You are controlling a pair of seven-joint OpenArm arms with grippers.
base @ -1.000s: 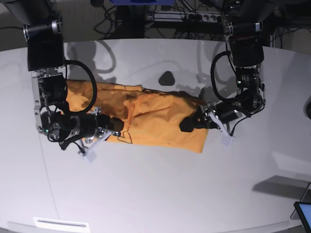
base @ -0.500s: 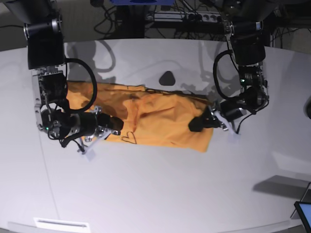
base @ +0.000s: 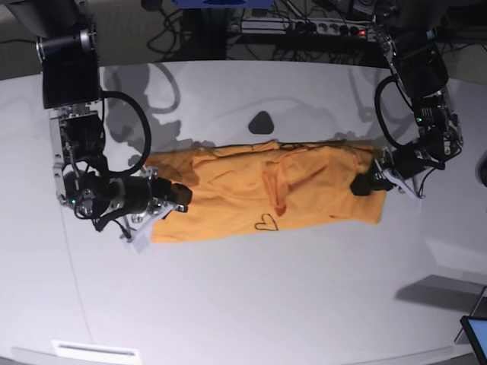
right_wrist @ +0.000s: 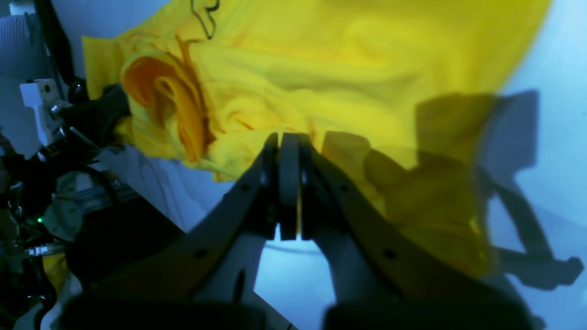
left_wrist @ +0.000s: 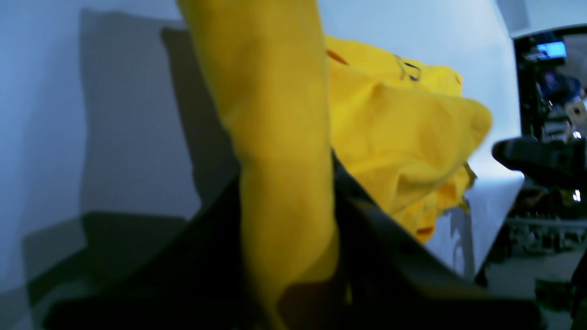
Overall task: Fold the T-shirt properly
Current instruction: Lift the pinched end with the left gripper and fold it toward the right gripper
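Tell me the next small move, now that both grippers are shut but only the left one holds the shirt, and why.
Probably open the right gripper and lower it to grip the other end: the T-shirt is stretched into a long band with light creases, held only by the left gripper.

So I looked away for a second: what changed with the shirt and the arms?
The left gripper closed on the shirt's end and pulled outward toward its own side, stretching the bunched cloth into a long flat band. The right gripper stayed shut and empty above the other end, barely moving. The table is unchanged.
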